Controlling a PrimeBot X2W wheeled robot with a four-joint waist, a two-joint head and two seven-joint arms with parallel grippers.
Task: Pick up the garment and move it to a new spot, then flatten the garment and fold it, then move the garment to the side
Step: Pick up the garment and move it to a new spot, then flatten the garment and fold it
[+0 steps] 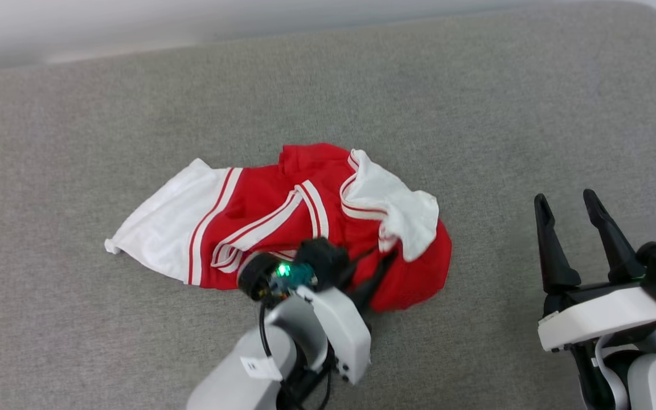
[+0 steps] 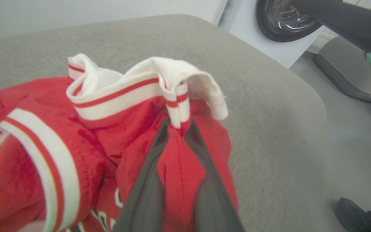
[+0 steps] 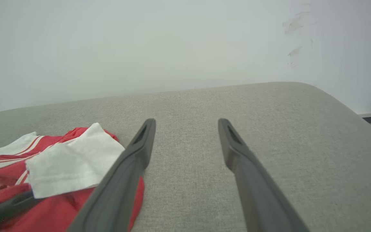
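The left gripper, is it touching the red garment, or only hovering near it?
Touching. The left wrist view shows the left gripper closed on the garment: a fold of red cloth is pinched between its two dark fingers.

A grey fabric-covered surface (image 1: 476, 114) bears the crumpled red-and-white garment (image 1: 257, 196) near its middle.

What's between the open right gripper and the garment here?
Nothing but bare grey upholstery: in the head view it separates the right gripper from the garment.
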